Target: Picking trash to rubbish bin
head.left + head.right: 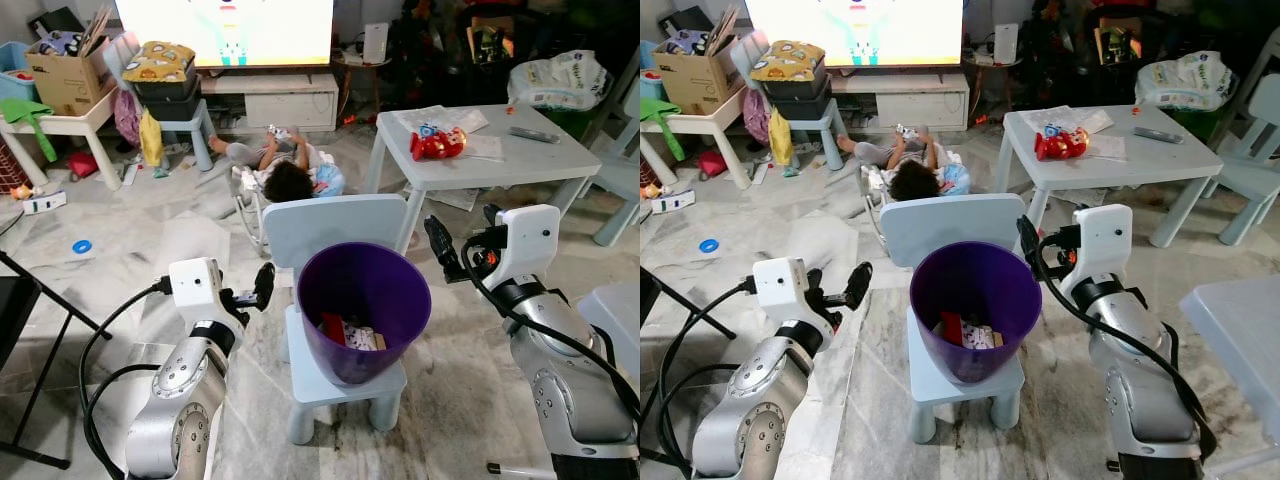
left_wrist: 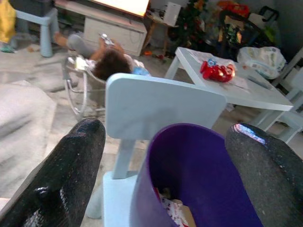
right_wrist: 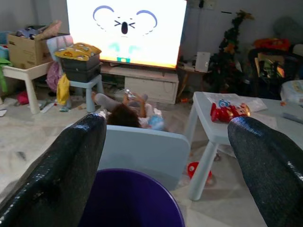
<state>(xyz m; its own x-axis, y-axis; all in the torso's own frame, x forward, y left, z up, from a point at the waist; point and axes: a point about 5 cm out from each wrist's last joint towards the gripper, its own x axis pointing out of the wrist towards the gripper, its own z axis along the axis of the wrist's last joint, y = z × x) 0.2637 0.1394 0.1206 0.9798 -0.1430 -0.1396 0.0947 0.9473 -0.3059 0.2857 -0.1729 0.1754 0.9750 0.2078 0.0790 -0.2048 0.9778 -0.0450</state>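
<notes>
we're in a lived-in family living room, big TV [image 1: 224, 30] on, kid-size white table [image 1: 480, 160] and pale blue chair [image 1: 335, 230], cardboard box [image 1: 65, 70], child [image 1: 285, 170] lounging in low white-framed seat

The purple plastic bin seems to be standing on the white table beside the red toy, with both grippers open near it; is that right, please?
Not quite: the purple plastic bin stands on the pale blue chair, as the left eye view shows. The left gripper and right gripper are open beside it.

Room evenly lit; television screen [image 3: 127, 30] glares, blown out; wrist views soft, near jaws blurred.
</notes>
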